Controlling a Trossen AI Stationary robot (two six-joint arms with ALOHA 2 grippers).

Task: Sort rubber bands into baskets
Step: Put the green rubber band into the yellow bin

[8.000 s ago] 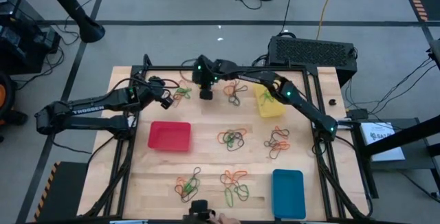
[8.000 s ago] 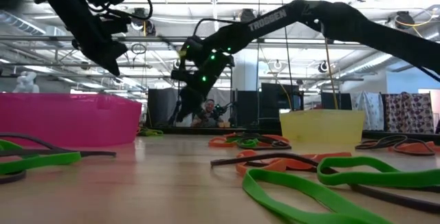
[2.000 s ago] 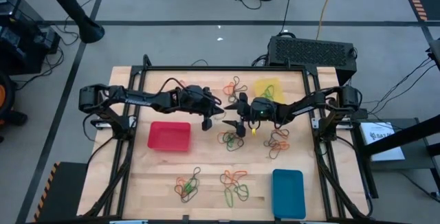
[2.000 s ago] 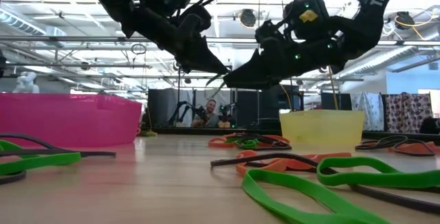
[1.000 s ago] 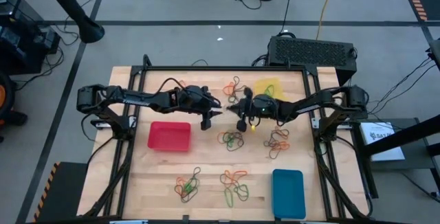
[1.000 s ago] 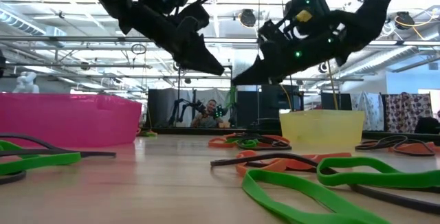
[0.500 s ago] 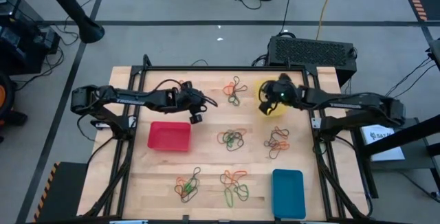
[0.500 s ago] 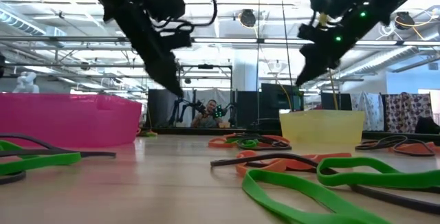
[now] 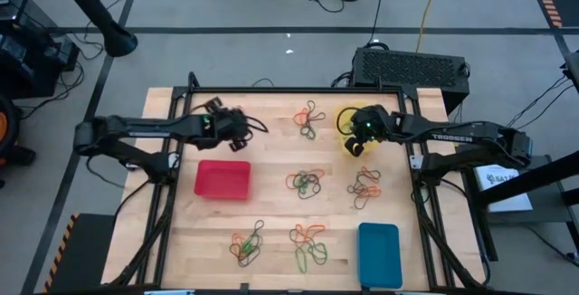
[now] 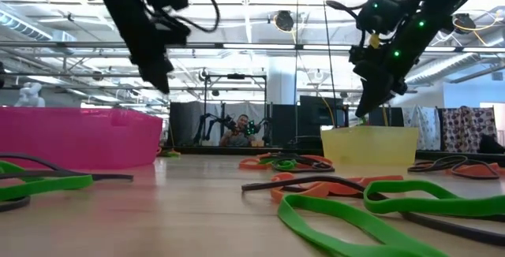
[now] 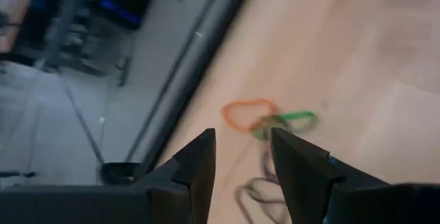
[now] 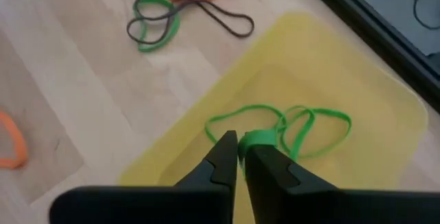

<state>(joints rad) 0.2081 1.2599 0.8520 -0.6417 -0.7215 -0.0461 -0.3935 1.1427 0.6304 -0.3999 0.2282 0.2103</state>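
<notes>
Your right claw (image 12: 238, 157) hangs over the yellow basket (image 9: 355, 125) at the far right of the bench (image 9: 271, 214), its two fingers nearly pressed together on a fold of a green rubber band (image 12: 258, 139). The rest of that green band lies looped on the yellow basket's floor, just ahead of the fingertips (image 12: 225, 141).

Your left claw (image 11: 240, 148) hovers above the far left part of the bench, beyond the red basket (image 9: 223, 178), with its fingers spread and nothing between them. In the left wrist view, below it, a small tangle of orange, green and dark bands (image 11: 265, 119) lies on the wood near the bench's edge.

Farther out, one mixed cluster (image 9: 309, 118) lies between the two claws at the far edge. Two more clusters lie mid-bench, one (image 9: 306, 183) right of the red basket and one (image 9: 365, 189) nearer the right side. Two clusters (image 9: 246, 242) (image 9: 308, 243) lie at the near edge, left of the blue basket (image 9: 378, 254).
</notes>
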